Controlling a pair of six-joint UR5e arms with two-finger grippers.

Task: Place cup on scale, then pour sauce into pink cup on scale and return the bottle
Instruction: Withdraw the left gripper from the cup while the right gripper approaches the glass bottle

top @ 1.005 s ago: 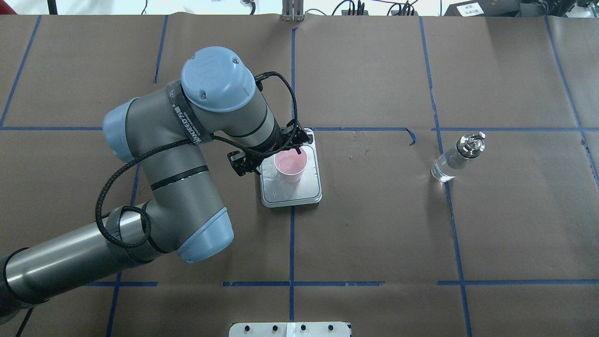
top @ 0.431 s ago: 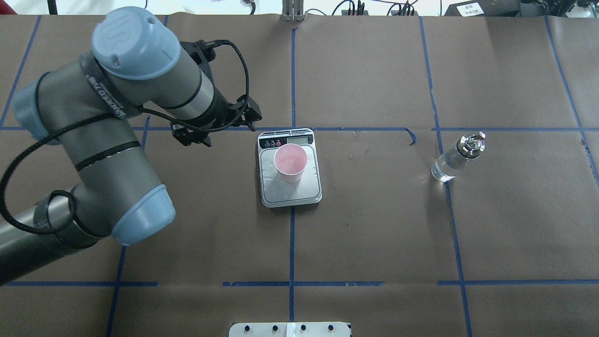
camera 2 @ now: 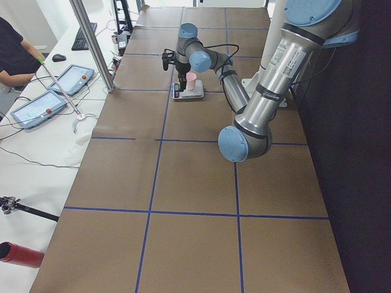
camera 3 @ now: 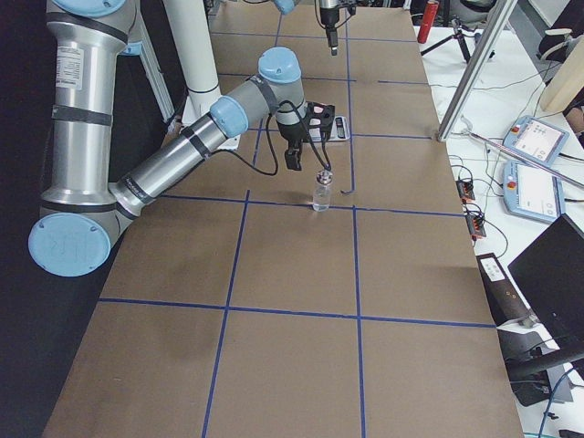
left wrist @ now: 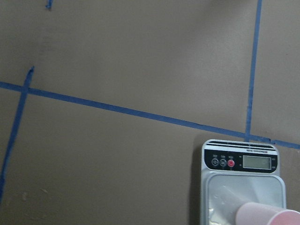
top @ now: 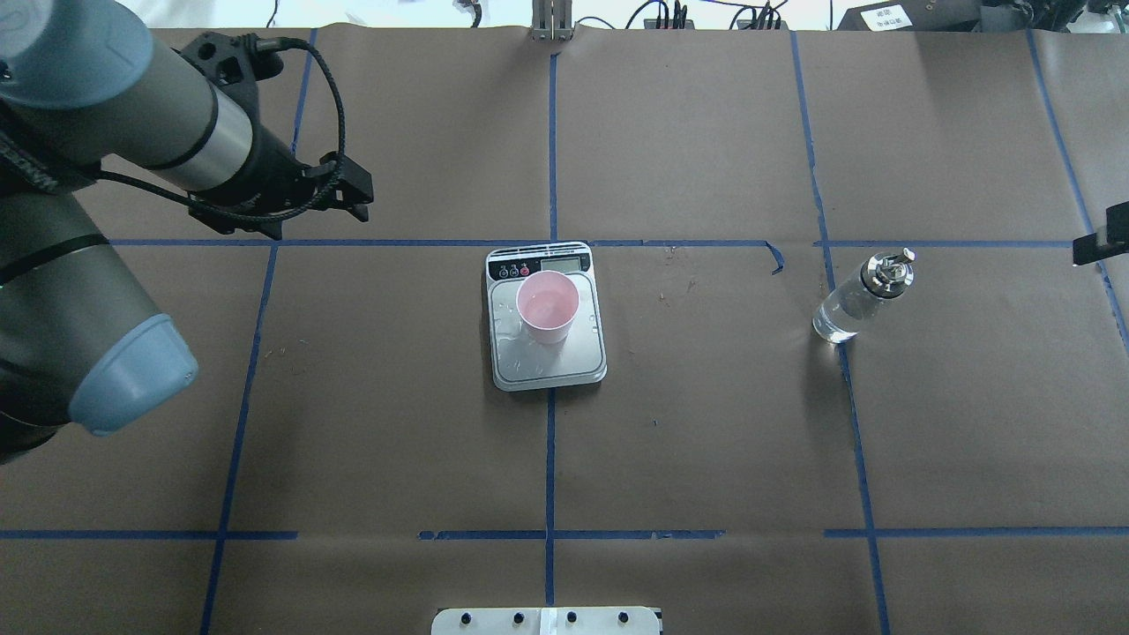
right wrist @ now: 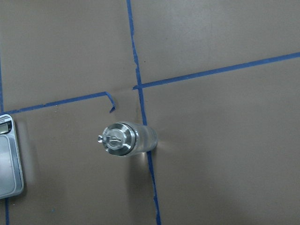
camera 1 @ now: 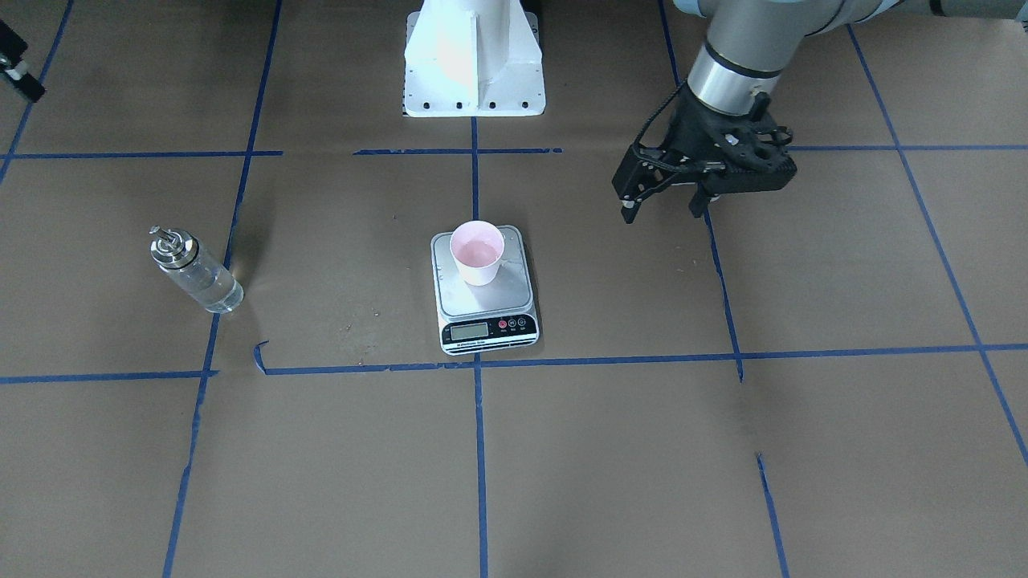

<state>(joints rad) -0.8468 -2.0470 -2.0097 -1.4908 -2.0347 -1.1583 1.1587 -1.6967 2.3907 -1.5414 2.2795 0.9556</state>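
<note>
The pale pink cup [top: 548, 306] stands upright on the silver plate of the scale [top: 578, 362] at the table's middle, also seen as the cup [camera 1: 477, 250] on the scale [camera 1: 488, 331]. Left gripper [camera 1: 663, 212] hangs open and empty, well off to the robot's left of the scale, above the paper. The clear glass bottle [top: 858, 298] with its metal spout stands alone on the robot's right; the right wrist view looks straight down on the bottle [right wrist: 126, 139]. Only a black corner of the right gripper [top: 1098, 247] shows in the top view; the right view shows it open and empty.
Brown paper with blue tape lines covers the table. The white robot base [camera 1: 474, 60] stands at the near edge and a metal post [top: 551, 26] at the far edge. Tablets and a person's arm [camera 2: 18, 64] are at a side table beyond.
The left gripper, which was open near the cup on the scale, has drawn back to the robot's left. The cup stays put. A piece of the right gripper has appeared at the right edge.
</note>
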